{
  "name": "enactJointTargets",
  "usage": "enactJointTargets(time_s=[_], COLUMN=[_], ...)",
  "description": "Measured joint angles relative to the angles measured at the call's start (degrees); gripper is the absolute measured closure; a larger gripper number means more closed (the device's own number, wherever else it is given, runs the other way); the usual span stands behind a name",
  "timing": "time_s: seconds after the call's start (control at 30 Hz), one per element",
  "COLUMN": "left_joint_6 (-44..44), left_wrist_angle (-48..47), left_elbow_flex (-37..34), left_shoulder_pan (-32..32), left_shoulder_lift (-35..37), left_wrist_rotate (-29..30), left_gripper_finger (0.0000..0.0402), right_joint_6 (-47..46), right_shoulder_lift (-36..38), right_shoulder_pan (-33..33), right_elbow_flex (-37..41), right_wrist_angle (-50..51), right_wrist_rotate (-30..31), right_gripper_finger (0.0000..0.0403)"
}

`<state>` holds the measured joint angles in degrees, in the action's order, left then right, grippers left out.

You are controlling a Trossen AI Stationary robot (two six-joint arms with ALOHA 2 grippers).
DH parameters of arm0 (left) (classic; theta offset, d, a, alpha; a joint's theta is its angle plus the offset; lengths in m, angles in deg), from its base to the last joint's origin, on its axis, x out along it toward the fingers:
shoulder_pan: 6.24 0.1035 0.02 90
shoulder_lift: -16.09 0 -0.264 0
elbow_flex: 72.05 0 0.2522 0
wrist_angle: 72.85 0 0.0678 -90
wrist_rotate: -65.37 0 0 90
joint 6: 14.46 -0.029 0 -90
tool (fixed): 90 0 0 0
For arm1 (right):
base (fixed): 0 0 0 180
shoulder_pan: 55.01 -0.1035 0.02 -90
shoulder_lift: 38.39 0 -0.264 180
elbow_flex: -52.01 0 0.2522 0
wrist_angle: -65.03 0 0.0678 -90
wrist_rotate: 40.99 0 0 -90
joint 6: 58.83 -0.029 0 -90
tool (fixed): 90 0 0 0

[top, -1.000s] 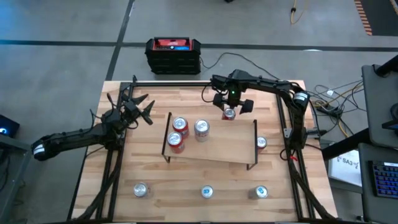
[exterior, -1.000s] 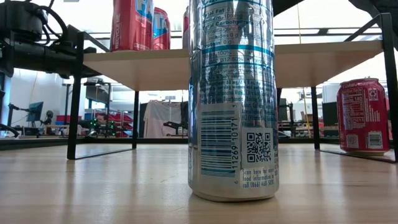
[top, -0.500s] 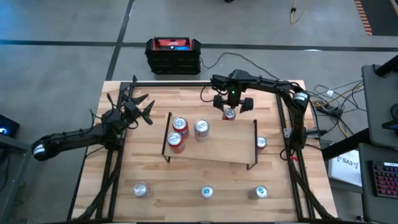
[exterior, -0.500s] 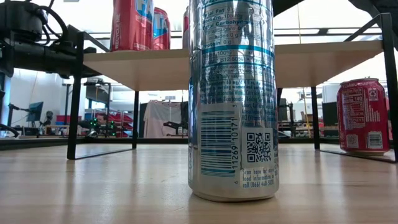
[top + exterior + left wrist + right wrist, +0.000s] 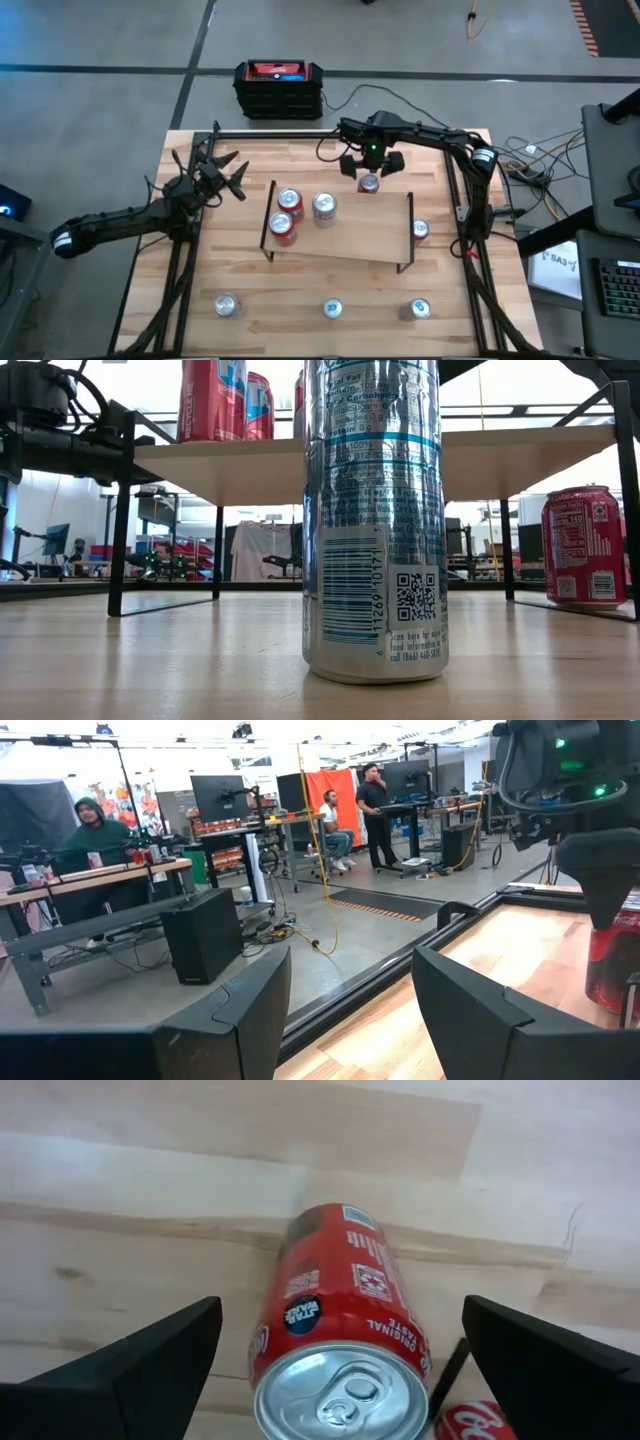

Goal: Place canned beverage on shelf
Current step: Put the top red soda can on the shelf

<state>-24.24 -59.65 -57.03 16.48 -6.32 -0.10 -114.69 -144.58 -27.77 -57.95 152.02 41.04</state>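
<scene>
Right tool (image 5: 335, 1355) — dark fingers apart — straddles glossy red cylindrical can (image 5: 335, 1335) on blond wood.

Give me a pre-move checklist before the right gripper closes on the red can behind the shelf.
1. Right gripper open: ok, fingers spread wide on either side.
2. Red aluminium can between the fingers: ok, roughly midway.
3. Can upright: ok, silver top with pull tab faces the wrist camera.
4. Free room on the low light-wood shelf with black legs: ok, its three cans sit at one end.
5. Left gripper out of the way: ok, off to the shelf's side.
6. Fingers low enough on the can: not yet.
</scene>
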Motion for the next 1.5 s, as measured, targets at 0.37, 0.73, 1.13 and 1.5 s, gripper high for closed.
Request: enactJointTargets(time_s=[0.37, 0.73, 1.13, 1.5], left_joint_6=[0.00, 0.00, 0.00, 0.00], left_wrist_angle=[0.00, 0.00, 0.00, 0.00], left_elbow_flex=[0.01, 0.00, 0.01, 0.02], left_shoulder_pan=[-0.02, -0.01, -0.01, 0.00], left_shoulder_lift=[0.00, -0.01, -0.01, -0.02], left_wrist_rotate=[-0.02, -0.01, -0.02, -0.02], left_gripper_finger=[0.0207, 0.0207, 0.0207, 0.0207], right_joint_6=[8.76, 5.60, -1.54, -6.40], right_shoulder_lift=[0.00, -1.25, -1.92, -1.91], right_shoulder_pan=[0.00, 0.00, -0.37, -1.77], right_elbow_flex=[0.02, 1.97, 2.20, 2.21], right_wrist_angle=[4.25, 4.23, 4.39, 4.33], right_wrist_rotate=[0.50, 0.47, -0.67, -1.27], right_gripper_finger=[0.0003, 0.0003, 0.0026, 0.0117])
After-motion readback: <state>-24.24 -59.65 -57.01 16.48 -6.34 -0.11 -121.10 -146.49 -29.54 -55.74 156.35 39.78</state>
